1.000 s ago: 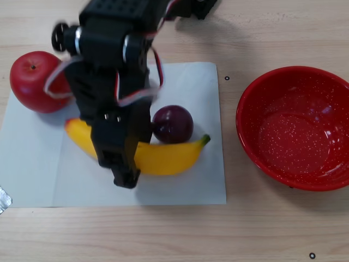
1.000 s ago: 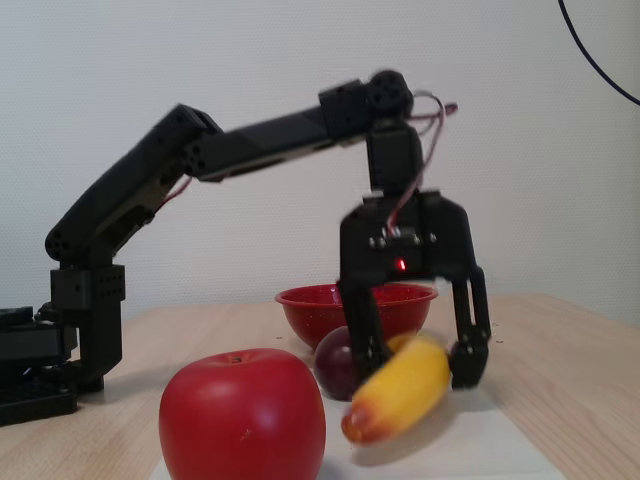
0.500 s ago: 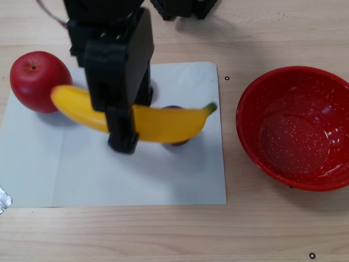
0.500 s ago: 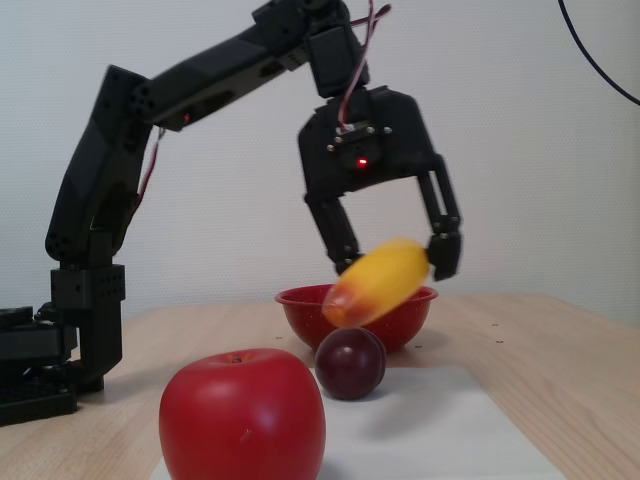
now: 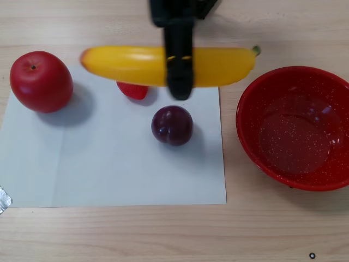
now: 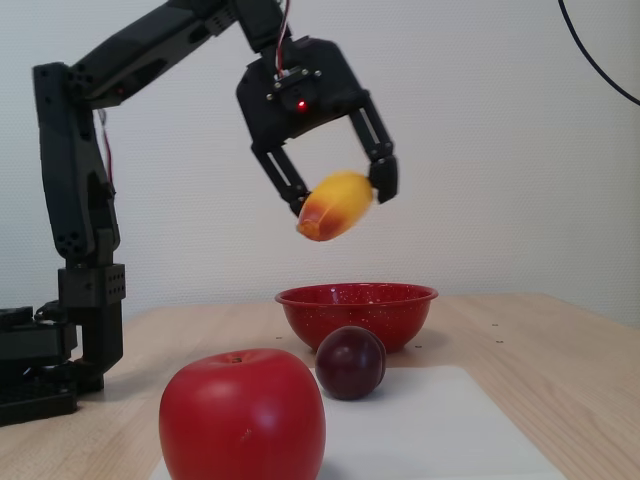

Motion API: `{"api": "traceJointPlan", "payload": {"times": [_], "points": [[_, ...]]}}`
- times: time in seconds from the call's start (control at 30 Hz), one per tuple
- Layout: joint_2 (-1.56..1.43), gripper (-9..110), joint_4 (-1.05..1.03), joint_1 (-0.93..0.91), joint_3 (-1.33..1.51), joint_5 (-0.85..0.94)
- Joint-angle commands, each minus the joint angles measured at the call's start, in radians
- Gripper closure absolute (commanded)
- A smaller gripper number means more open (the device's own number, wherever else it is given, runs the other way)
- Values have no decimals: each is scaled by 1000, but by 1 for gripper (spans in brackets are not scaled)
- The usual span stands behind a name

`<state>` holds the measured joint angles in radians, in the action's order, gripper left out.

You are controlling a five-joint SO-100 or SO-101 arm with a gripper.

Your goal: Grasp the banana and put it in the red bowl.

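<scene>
In the other view the arm is mostly cut off at the top edge; only a black finger [image 5: 179,65] shows, crossing the middle of the banana [image 5: 131,65] and hiding a strip of it. A small red fruit [image 5: 132,90] sits partly under the banana's outline, so can't tell what it is. Bottom left corner, a bit of silver tape [image 5: 4,200], cropped.

Fixed view shows what that one can't: the claw [image 6: 338,198] is clamped on the banana [image 6: 336,205], which hangs in the air well above the tabletop [image 6: 540,350], tilted, orange-red end toward the cam, rest foreshortened and a bit blurred. The small red fruit isn't visible here. The red bowl [image 6: 357,310] stands behind the plum [image 6: 351,362], w/ the banana above and slightly left of the bowl's centre.

Other view: bowl [image 5: 294,128] at right, off the white paper sheet [image 5: 109,164], its right rim cut by the frame; glossy, fine white speckles inside. Banana glossy yellow, curved, green stem tip toward the bowl. Apple [image 5: 41,82] smooth red, round, at left, half on the sheet; in fixed view it's big in the foreground [image 6: 243,415]. Plum [image 5: 172,125] dark purple, shiny, mid-sheet. Tabletop pale wood grain.
</scene>
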<state>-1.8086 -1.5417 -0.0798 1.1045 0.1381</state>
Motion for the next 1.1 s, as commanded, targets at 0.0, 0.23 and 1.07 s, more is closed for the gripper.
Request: {"api": "traceJointPlan", "payload": {"times": [0.0,0.23,1.07], "points": [[-190,101,81,-55,-20,5],[-215,101,92,-253,-37,80],[167,101,520,-543,14,61]]}}
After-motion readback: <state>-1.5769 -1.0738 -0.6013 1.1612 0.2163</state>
